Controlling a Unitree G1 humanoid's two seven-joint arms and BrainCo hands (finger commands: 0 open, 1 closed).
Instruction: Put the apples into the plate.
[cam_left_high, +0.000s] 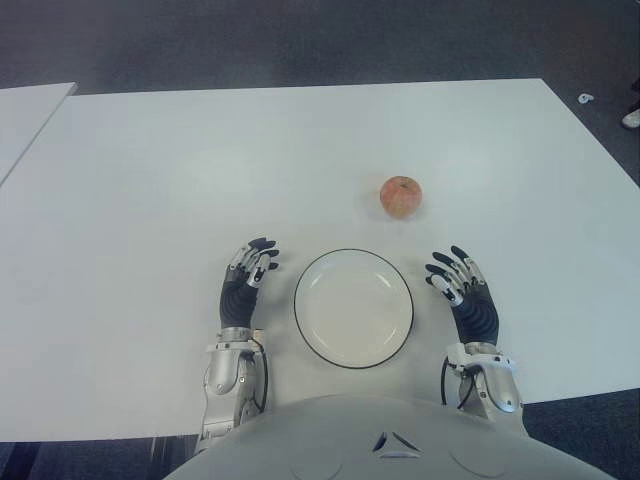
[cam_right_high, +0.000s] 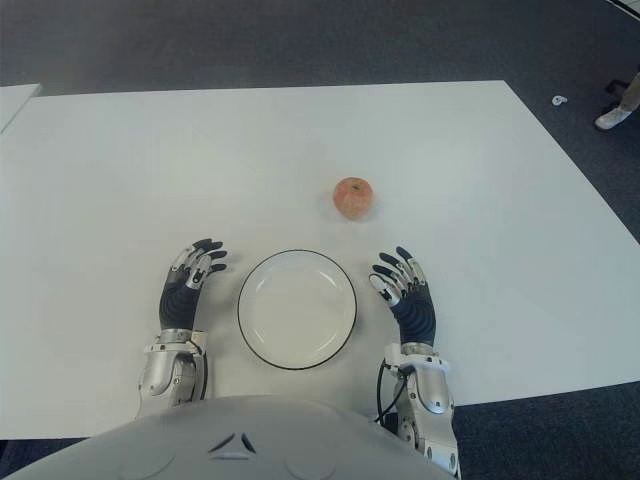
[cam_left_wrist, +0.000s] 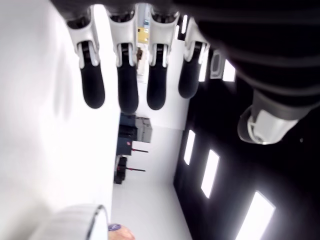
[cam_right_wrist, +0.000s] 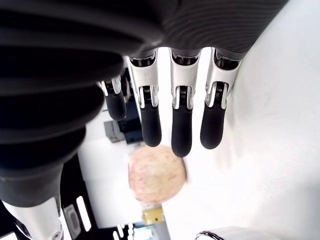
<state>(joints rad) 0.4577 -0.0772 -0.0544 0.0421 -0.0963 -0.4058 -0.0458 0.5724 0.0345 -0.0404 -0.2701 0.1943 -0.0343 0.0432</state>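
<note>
Sitting alone on the white table (cam_left_high: 150, 170): one apple (cam_left_high: 401, 196), reddish-pink with pale yellow mottling, stem dimple facing up. It's beyond the plate (cam_left_high: 353, 307), off its far right edge, not touching it. Plate is white, round, thin dark rim, nothing in it.

Left hand (cam_left_high: 250, 270) shows just left of the plate; right hand (cam_left_high: 458, 280) just right of it, with the apple ahead of it and slightly toward the plate side. Apple is clear of both hands.

Left fingers (cam_left_wrist: 127, 85): extended, side by side with small gaps, thumb off to one side, holding nothing. Right fingers (cam_right_wrist: 181, 125): same, straight and relaxed, nothing between them and the thumb; apple visible past the fingertips in the right wrist view, no contact. Neither hand touches the table.

No readable writing or branding on apple, plate or hands.
</note>
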